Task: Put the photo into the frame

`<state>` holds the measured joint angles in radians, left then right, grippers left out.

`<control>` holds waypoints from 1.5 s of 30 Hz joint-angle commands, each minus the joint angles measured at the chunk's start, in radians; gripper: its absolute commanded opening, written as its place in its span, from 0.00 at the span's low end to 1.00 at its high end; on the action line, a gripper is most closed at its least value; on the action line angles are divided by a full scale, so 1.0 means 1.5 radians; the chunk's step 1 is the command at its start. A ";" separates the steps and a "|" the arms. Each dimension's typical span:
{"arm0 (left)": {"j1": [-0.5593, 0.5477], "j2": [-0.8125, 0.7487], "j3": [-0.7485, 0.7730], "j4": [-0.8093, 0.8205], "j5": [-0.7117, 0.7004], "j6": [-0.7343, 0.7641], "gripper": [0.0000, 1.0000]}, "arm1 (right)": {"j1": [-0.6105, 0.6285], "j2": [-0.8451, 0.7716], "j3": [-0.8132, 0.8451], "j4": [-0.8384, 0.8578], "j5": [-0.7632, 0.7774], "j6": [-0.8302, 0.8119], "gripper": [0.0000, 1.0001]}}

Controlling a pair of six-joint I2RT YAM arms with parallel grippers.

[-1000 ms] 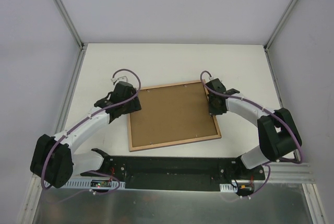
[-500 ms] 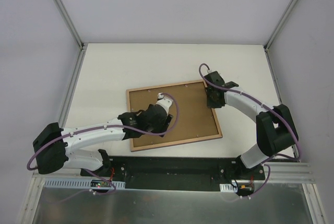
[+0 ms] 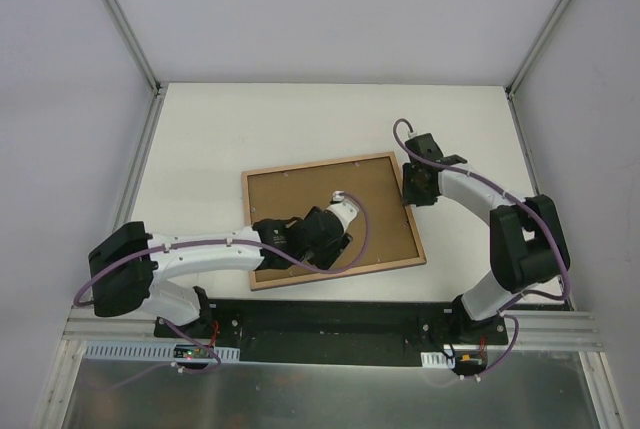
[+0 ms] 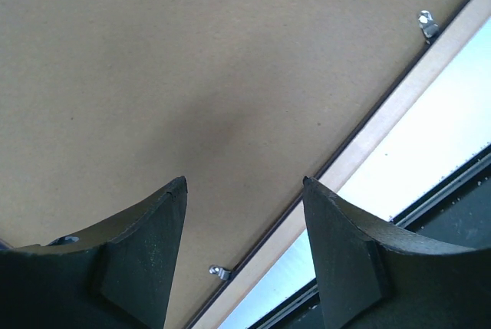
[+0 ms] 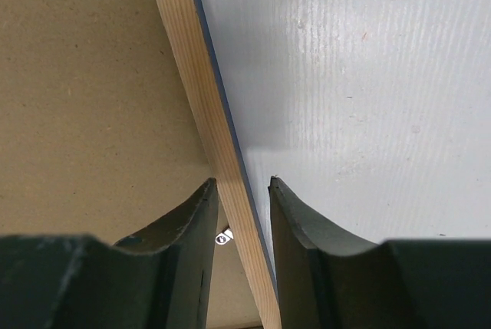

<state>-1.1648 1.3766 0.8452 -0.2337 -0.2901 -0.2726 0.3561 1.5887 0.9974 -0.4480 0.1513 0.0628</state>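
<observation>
- Top external: left hand (image 4: 244,183) moved from corner to over brown backing board (image 3: 300,194) in wood-backed rectangular frame (image 3: 330,271); partly open, empty.
- Right hand (image 5: 242,183) stayed at frame's right edge, slightly parted, empty.

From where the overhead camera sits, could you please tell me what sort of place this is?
Probably a robot lab cell: a white table enclosed by panels on aluminium posts, two arms on a black rail, one frame lying back-up.

Saw brown board (image 3: 320,189) lying flat, skewed, mid white table (image 3: 250,119). In my left wrist view, two small metal clips (image 4: 427,24) sat at board's edge, well apart. My right wrist view showed one more. Black plate (image 3: 340,324) ran along table's near edge. Pale walls (image 3: 330,9) stood round.
</observation>
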 commanded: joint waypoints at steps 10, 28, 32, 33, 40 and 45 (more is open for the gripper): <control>-0.058 0.065 0.067 0.029 0.035 0.074 0.61 | -0.003 0.038 -0.006 0.037 -0.039 -0.010 0.37; -0.172 0.206 0.159 0.045 -0.023 0.211 0.65 | -0.001 -0.002 0.068 -0.082 0.012 -0.011 0.01; -0.183 0.222 0.166 0.045 -0.058 0.232 0.65 | 0.000 -0.021 0.086 -0.110 0.017 -0.013 0.01; -0.185 0.225 0.167 0.047 -0.067 0.237 0.65 | 0.000 -0.024 0.090 -0.117 0.018 -0.013 0.01; -0.211 0.257 0.183 0.052 -0.175 0.265 0.66 | 0.002 -0.034 0.118 -0.162 0.016 -0.010 0.01; -0.246 0.294 0.188 0.087 -0.279 0.278 0.67 | 0.005 -0.031 0.136 -0.180 0.013 -0.006 0.01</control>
<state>-1.4956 1.7798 1.0946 -0.1467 -0.5381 0.1066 0.3584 1.5944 1.1320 -0.6743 0.1493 0.0334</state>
